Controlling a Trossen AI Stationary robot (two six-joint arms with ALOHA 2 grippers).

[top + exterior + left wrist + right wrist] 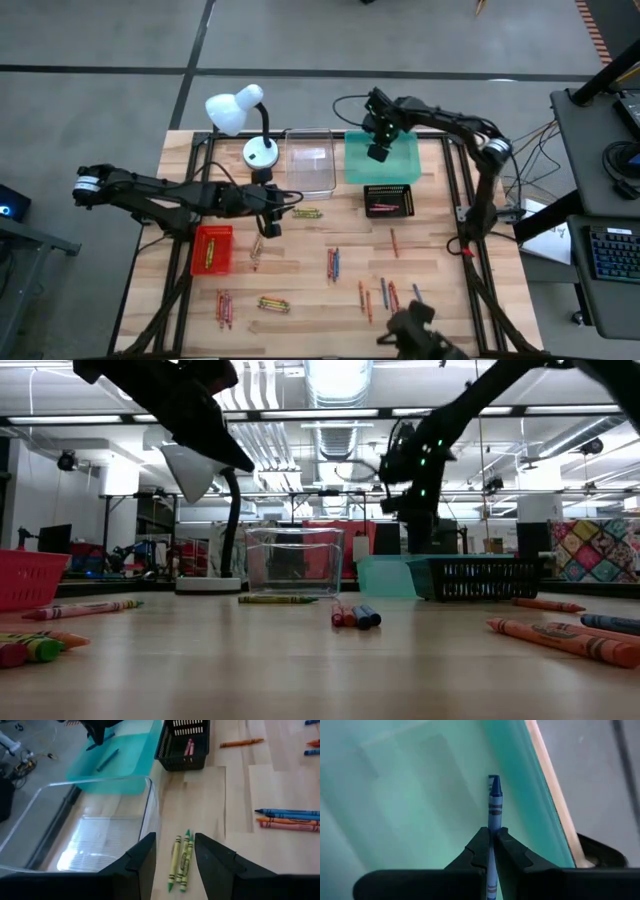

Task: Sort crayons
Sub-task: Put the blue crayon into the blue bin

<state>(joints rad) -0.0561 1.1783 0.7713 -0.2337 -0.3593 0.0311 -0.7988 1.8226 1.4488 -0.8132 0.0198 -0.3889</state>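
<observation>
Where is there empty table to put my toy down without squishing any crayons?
The bare wood just left of the red-and-blue crayons at mid-table is free, and so is the strip below the yellow-green crayons. The front right, around the orange and red crayons, is crowded.

2 dark jointed arms (pixel 160 192), silver collars, each with a black 2-finger end effector (pixel 490 845).

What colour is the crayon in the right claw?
Blue crayon, held in the right claw; clearest in the right wrist view.
</observation>
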